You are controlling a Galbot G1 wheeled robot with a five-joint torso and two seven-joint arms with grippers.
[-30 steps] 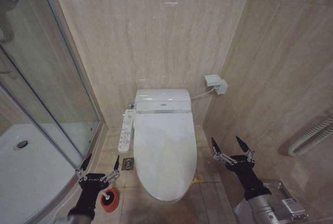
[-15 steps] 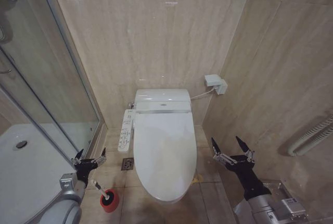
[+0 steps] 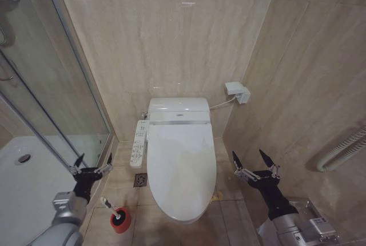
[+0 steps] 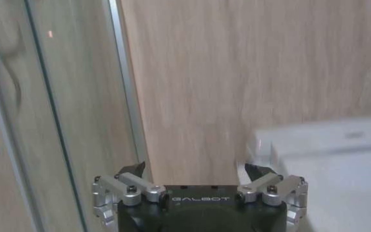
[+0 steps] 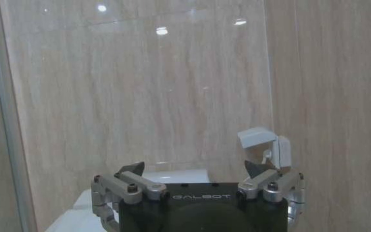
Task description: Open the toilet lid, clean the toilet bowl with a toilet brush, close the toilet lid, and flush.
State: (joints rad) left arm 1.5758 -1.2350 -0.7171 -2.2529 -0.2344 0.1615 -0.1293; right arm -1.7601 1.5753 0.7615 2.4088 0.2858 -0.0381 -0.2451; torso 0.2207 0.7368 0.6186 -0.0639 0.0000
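Toilet lid (image 3: 182, 169): down. Toilet brush (image 3: 116, 217): in red holder, floor left of toilet. Left gripper (image 3: 91, 163): spread, empty, above brush. Right gripper (image 3: 255, 162): spread, empty, right of toilet.

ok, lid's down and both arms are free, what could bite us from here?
1. The left gripper, open, sits close to the glass shower door; a sideways swing could hit it.
2. The toilet brush leans in its red holder below that gripper; a careless descent might tip it.
3. The toilet lid looks glossy, so fingers could slip.
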